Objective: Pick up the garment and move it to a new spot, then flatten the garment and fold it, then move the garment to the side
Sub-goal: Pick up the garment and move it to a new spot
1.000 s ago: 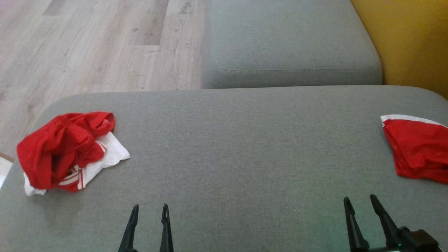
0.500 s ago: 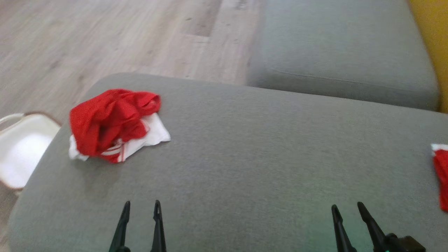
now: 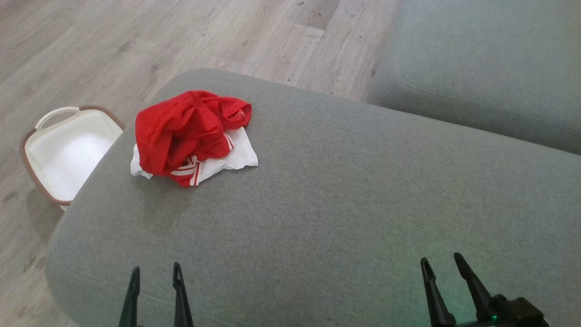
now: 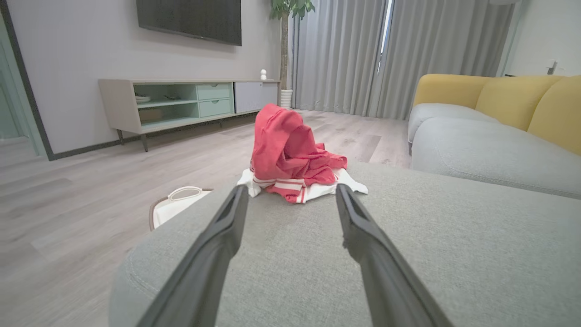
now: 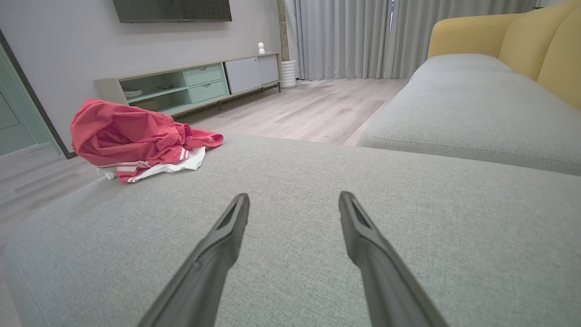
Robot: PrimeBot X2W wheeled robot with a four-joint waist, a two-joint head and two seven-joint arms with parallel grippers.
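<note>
Lying crumpled near the far left corner of the grey cushion (image 3: 345,195), the garment (image 3: 188,129) forms a red heap over a white part; it is too bunched to tell what kind it is. The left hand (image 3: 155,267) and right hand (image 3: 440,257) hover at the near edge, well apart from it, fingers spread and empty. A white basket (image 3: 68,154) stands on the floor (image 3: 136,36) beside the cushion's left end.

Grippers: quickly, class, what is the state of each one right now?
Left gripper: open, holding nothing.
Right gripper: open, holding nothing.
</note>
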